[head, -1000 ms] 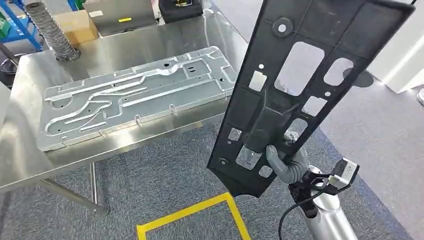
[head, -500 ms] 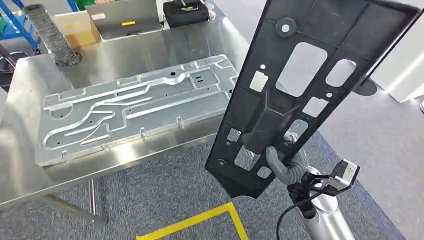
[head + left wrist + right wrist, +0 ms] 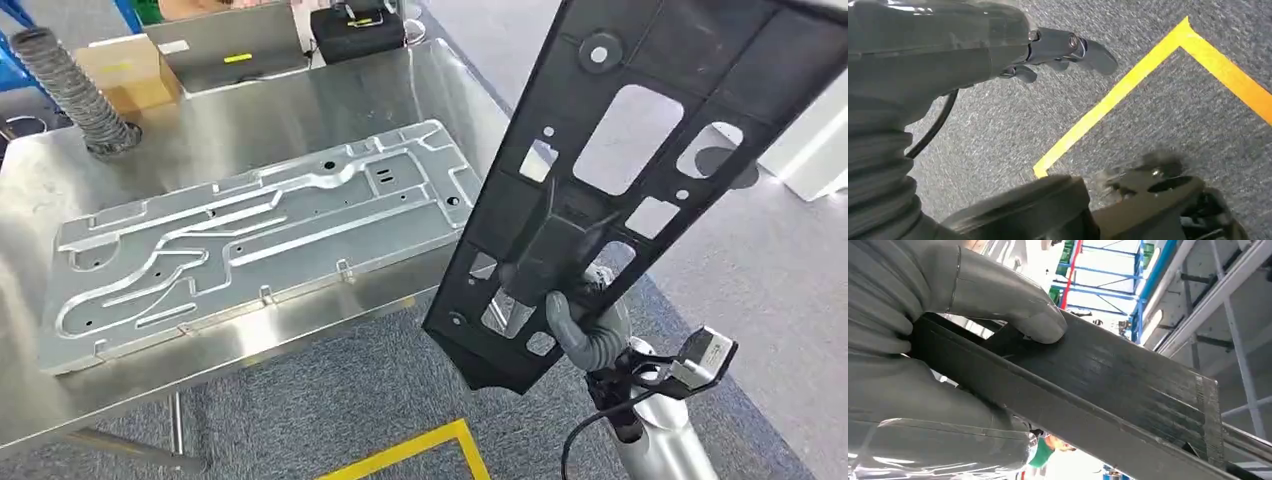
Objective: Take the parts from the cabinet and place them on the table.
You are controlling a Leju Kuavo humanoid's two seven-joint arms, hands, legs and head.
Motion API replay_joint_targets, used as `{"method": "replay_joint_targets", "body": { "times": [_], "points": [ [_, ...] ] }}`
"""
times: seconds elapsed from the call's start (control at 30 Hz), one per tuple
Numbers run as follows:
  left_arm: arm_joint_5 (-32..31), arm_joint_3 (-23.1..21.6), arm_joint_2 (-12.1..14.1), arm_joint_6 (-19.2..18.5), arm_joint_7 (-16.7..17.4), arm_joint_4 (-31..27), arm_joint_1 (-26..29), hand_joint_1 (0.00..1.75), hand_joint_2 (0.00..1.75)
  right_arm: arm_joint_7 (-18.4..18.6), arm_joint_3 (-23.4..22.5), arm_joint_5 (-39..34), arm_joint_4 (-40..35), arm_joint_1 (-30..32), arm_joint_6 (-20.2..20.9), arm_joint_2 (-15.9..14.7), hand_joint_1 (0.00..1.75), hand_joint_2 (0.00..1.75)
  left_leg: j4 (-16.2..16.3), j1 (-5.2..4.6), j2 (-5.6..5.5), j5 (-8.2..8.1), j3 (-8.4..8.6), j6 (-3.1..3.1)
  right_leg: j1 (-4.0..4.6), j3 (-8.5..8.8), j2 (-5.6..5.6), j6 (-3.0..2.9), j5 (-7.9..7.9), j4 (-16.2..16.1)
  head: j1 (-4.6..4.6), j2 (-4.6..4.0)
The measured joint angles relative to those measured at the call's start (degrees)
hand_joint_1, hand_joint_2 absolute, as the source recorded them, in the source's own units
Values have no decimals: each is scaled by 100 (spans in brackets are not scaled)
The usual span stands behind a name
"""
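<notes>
Shifted, the whole head picture: the camera has swung, so the table and its plate now sit lower and further left than a second ago, while the black panel keeps its place against the right hand.

Upper left of the frame, a ribbed grey hose (image 3: 68, 92) stands on the steel table (image 3: 260, 120), with a cardboard box (image 3: 125, 72) just beside it. Across the middle left lies the silver metal plate (image 3: 250, 235), flat on the table top and near its front edge. At the bottom centre a strip of yellow tape (image 3: 410, 452) marks the grey carpet (image 3: 300, 400).

Right of centre, the black panel (image 3: 640, 150) is up in the air, tilted, its top leaning to the upper right, clear of the table. The right hand (image 3: 580, 325) grips it low down, thumb pressed on the panel's face in the wrist view.

The left hand (image 3: 1063, 50) hangs over the carpet, fingers loosely apart, holding nothing.
</notes>
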Motion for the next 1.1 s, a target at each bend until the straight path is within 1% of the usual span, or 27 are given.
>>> {"method": "replay_joint_targets", "body": {
  "times": [0.03,0.07,0.1,0.17,0.2,0.23,0.3,0.33,0.37,0.4,0.43,0.47,0.5,0.53,0.57,0.67,0.7,0.73,0.77,0.83,0.87,0.9,0.93,1.0,1.03,1.07,1.1],
  "points": [
    [13,9,0,4,0,0,11,0,175,13,-22,-15,-13,-8,22,0,175,175,39,-20,8,-191,-17,28,1,26,4,28,9,-9,2,0],
    [22,26,-2,22,-2,0,2,0,175,57,-46,-33,-17,-26,39,0,175,175,-135,-60,39,-347,-56,78,8,-26,8,71,6,-2,0,0],
    [28,31,-6,26,-9,0,2,0,175,131,-57,-48,-22,-48,44,0,175,175,-107,-60,35,-130,-46,131,13,-21,4,115,-16,3,0,0],
    [7,33,-13,44,-17,0,-1,0,175,331,-105,-163,2,-263,100,0,175,175,-167,-36,30,-79,-24,214,34,29,3,205,-30,-24,2,0],
    [0,33,-24,52,-22,0,-11,0,175,444,-131,-249,33,-444,129,22,175,175,-206,-24,54,-34,29,242,-3,-11,-9,224,-87,85,0,0],
    [-22,31,-26,63,-28,0,-9,0,175,518,-170,-312,85,-638,135,59,175,175,-216,-26,75,-27,29,286,13,-124,-16,224,-261,318,2,0],
    [-50,31,-26,63,-66,0,-1,0,175,697,-249,-350,324,-1066,129,116,175,175,-213,-57,101,-26,21,316,13,-570,-14,237,-712,1235,2,0],
    [-61,31,-26,44,-79,0,0,0,175,767,-264,-343,486,-1282,127,133,175,175,-207,-74,104,-33,15,331,17,-791,-14,241,-839,1657,2,0],
    [-70,33,-26,26,-94,0,3,0,175,823,-264,-268,655,-1525,120,140,175,175,-199,-87,103,-37,14,337,19,-918,-14,239,-837,1852,2,0],
    [-81,33,-26,15,-105,0,3,0,175,872,-264,-161,799,-1853,111,142,175,175,-188,-102,104,-46,17,348,23,-915,-15,224,-686,1753,2,0],
    [-101,33,-26,-13,-116,0,-1,0,175,971,-256,82,1042,-2190,103,146,175,175,-172,-113,104,-58,18,353,30,-804,-15,203,-481,1467,2,0],
    [-114,33,-26,-30,-127,0,-1,0,175,1047,-210,372,1262,-2505,11,146,175,175,-152,-123,106,-79,28,358,47,-606,-13,172,-205,1006,2,0],
    [-127,31,-26,-39,-136,0,-1,0,175,1093,-166,626,1395,-2785,-64,146,175,175,-131,-126,103,-104,46,352,71,-376,-7,127,85,496,2,0],
    [-149,31,-24,-44,-140,0,14,0,175,1139,-100,865,1559,-3117,-138,146,175,175,-115,-126,98,-129,38,341,105,-267,13,71,141,196,2,0],
    [-166,31,-26,-61,-138,0,3,0,175,1213,101,1269,1909,-3523,-234,160,175,175,-79,-169,96,-144,-13,314,122,-240,7,65,112,108,2,0],
    [-214,31,-11,-103,-118,0,-20,0,175,1359,1001,2812,3055,-5053,-758,158,175,175,-69,-176,148,-128,-87,257,104,-347,51,37,120,106,0,0],
    [-216,31,2,-112,-116,-2,-20,0,175,1379,1180,3166,3234,-5526,-920,144,175,175,-72,-220,140,-146,-68,220,52,-317,49,13,132,60,2,0],
    [-227,31,46,-129,-114,-2,-19,0,175,1423,1737,4087,3647,-5901,-1347,87,175,175,-8,-189,103,-231,-87,189,22,-258,27,-4,131,11,2,0],
    [-234,31,46,-146,-120,-2,-19,0,175,1423,2127,4570,3901,-6214,-1585,31,175,175,289,-170,80,-398,-209,146,13,-233,12,-13,127,-2,0,0],
    [-245,31,46,-188,-157,-2,-95,0,175,1477,2856,5510,4397,-6688,-1989,4,175,175,1176,-95,81,-725,-627,66,13,-213,-30,-36,108,0,0,0],
    [-243,31,46,-221,-186,-2,-126,0,175,1497,3208,5844,4690,-6849,-2178,4,175,175,1516,-57,82,-780,-790,29,12,-195,-41,-36,92,0,0,0],
    [-234,31,46,-269,-217,-2,-139,0,175,1497,3595,6049,5044,-6938,-2350,4,175,175,1592,-23,82,-711,-839,4,5,-165,-41,-26,73,1,0,0],
    [-227,31,46,-291,-238,-2,-138,0,175,1499,3894,6127,5312,-6948,-2464,4,175,175,1391,9,82,-510,-768,-21,-2,-122,-40,-9,49,3,0,0],
    [-214,31,46,-335,-315,-2,-115,0,175,1464,4372,6175,5762,-6908,-2680,4,175,175,483,70,83,91,-426,-74,-38,-54,-41,58,-12,28,0,0],
    [-201,31,44,-341,-365,0,-98,0,175,1443,4545,6175,5970,-6877,-2817,0,175,175,189,87,69,138,-306,-109,-47,-33,-50,104,-44,33,2,0],
    [-201,31,11,-367,-413,18,-77,0,175,1416,4676,6172,6158,-6857,-2934,-35,175,175,156,49,50,141,-302,-102,0,-77,-45,142,-26,46,0,0],
    [-186,31,22,-369,-459,15,-73,0,175,1403,4812,6172,6312,-6802,-3020,-41,175,175,4,58,38,34,-244,-28,6,-125,-45,174,-3,41,-2,0]
  ]
}}
